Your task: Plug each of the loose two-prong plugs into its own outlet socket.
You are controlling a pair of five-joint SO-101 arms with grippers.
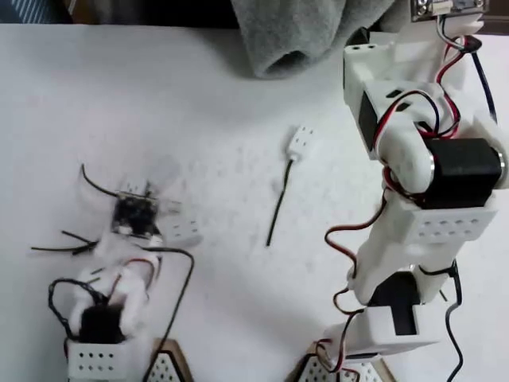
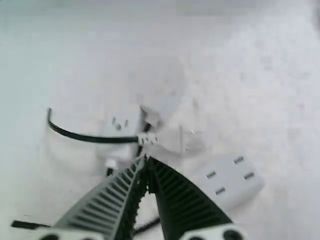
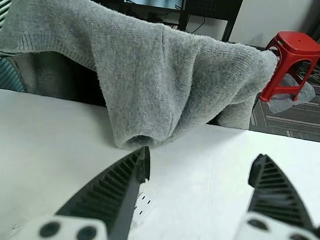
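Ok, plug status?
Left tool shut beside white two-prong plug on black cord. Right tool open, aloft. White outlet socket loose mid-table. Grey knit sweater at far edge.

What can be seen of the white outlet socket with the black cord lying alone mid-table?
The white outlet socket is a small, blocky, plastic-looking piece with a few small dark marks on its upper face. A thin black cord leaves its near end and runs almost straight to a free end. It lies flat on the white table, alone; neither arm touches it.
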